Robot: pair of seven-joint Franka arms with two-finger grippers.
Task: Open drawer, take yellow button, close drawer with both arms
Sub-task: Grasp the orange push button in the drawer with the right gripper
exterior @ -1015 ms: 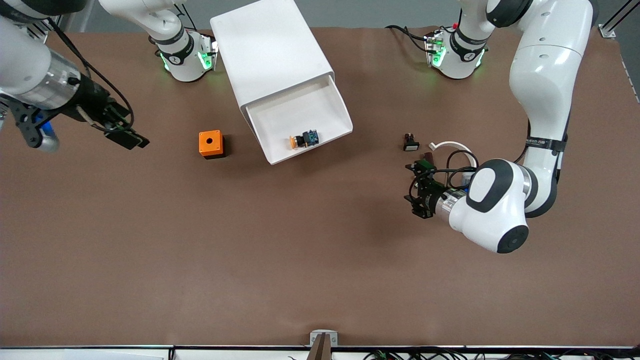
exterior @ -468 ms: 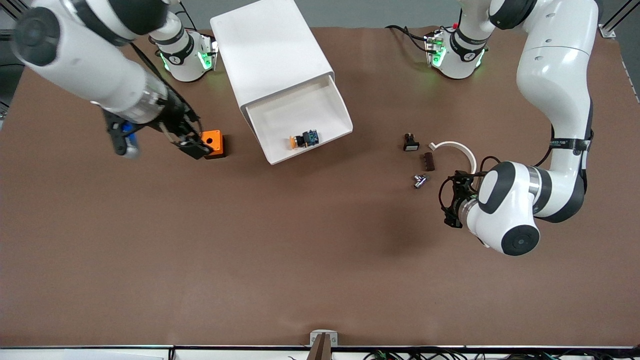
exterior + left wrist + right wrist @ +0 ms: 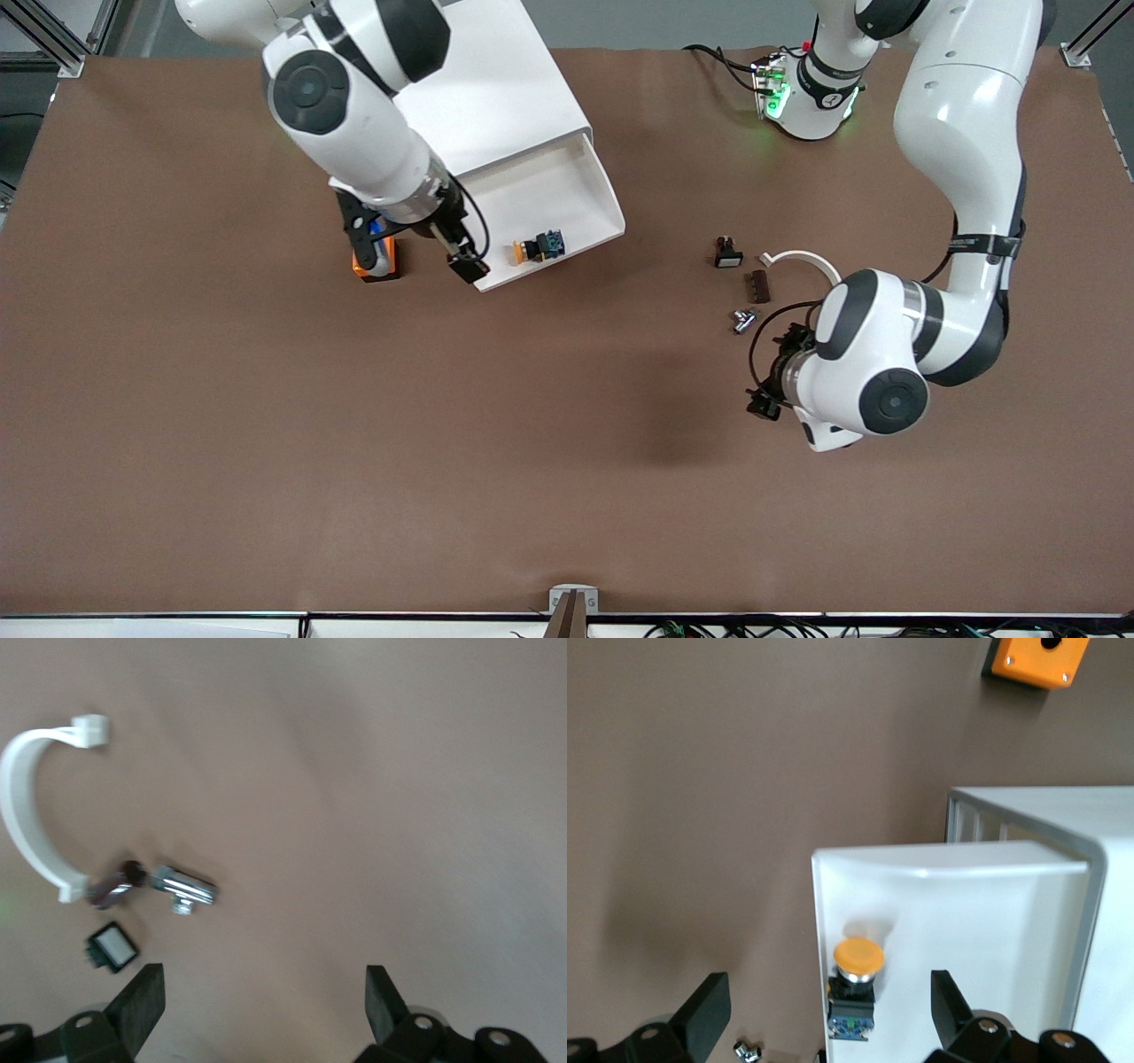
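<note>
The white cabinet [image 3: 478, 89] lies on the table with its top drawer [image 3: 592, 190] pulled open. The button [image 3: 538, 247], with an orange cap, black body and blue-teal end, lies in the drawer near its front wall. My right gripper [image 3: 465, 264] is open and empty, hovering over the drawer's front corner beside the button. In the right wrist view the button [image 3: 856, 979] lies between the open fingers [image 3: 709, 1010], and the gripper [image 3: 824, 1014] is above it. My left gripper [image 3: 765, 402] is open and empty over bare table, as the left wrist view [image 3: 264, 1010] shows.
An orange cube with a hole [image 3: 383, 268] sits beside the drawer, partly under my right wrist. A small black-and-white part [image 3: 727, 253], a brown piece [image 3: 759, 285], a metal part [image 3: 742, 319] and a white curved clip [image 3: 811, 261] lie by my left gripper.
My right arm has swung from the right arm's end of the table, past the orange cube, to over the open drawer's corner. My left arm has turned and shifted slightly away from the small parts.
</note>
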